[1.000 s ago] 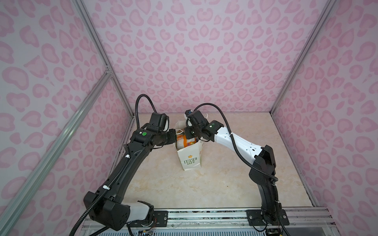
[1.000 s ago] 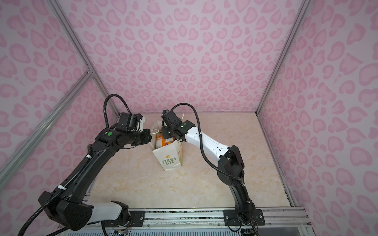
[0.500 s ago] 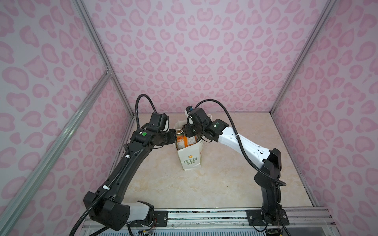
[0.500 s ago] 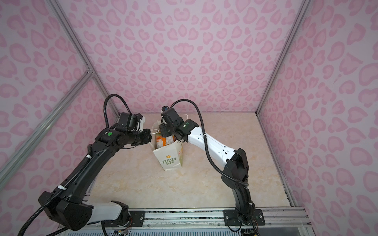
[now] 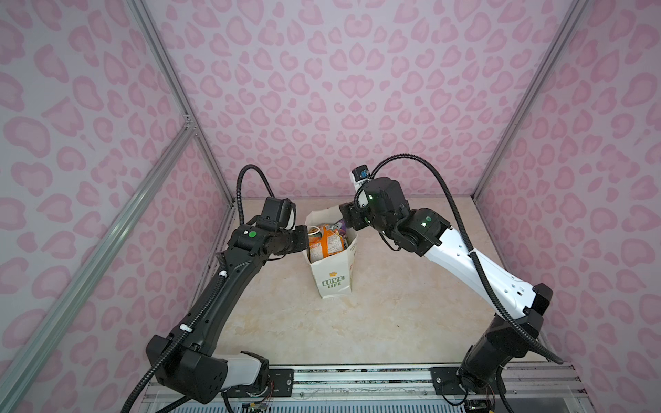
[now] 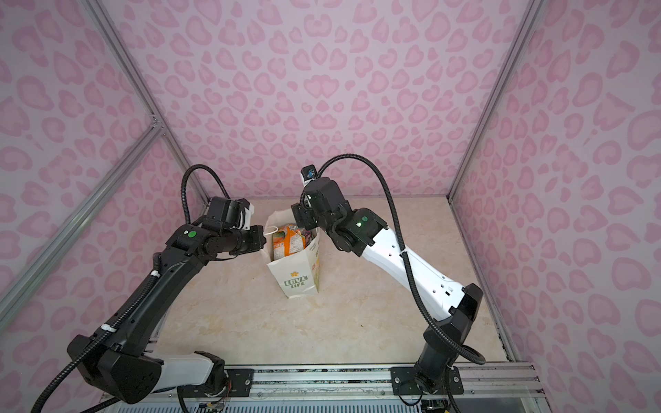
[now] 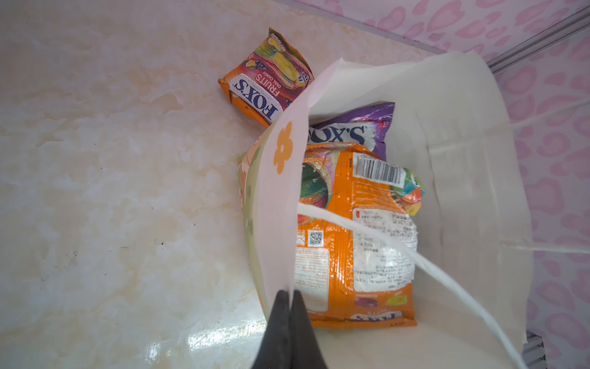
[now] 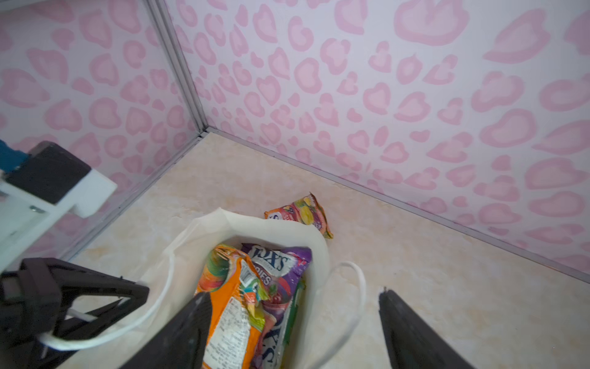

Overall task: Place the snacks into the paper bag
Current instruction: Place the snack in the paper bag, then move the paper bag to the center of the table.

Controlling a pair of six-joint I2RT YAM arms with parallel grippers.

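A "LOVE LIFE" paper bag (image 5: pixel 334 275) holds an orange packet (image 7: pixel 351 239) and a purple FOX'S packet (image 7: pixel 351 131); a FOX'S Fruits packet (image 7: pixel 265 86) lies outside. The left gripper (image 7: pixel 289 297) pinches its rim; the right gripper (image 8: pixel 293 295) is spread wide.

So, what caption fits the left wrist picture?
The left tool pinches the paper bag by its rim; orange packet and purple FOX'S packet inside, FOX'S Fruits packet outside on the table.

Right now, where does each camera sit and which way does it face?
Top views: above the arm bases, facing down and back; both arms flank the paper bag.
Left wrist: looks into the bag past the shut left end effector pinching its rim.
Right wrist: looks down on the bag mouth through the open right end effector.
Shared: both wrist views show one loose packet outside.
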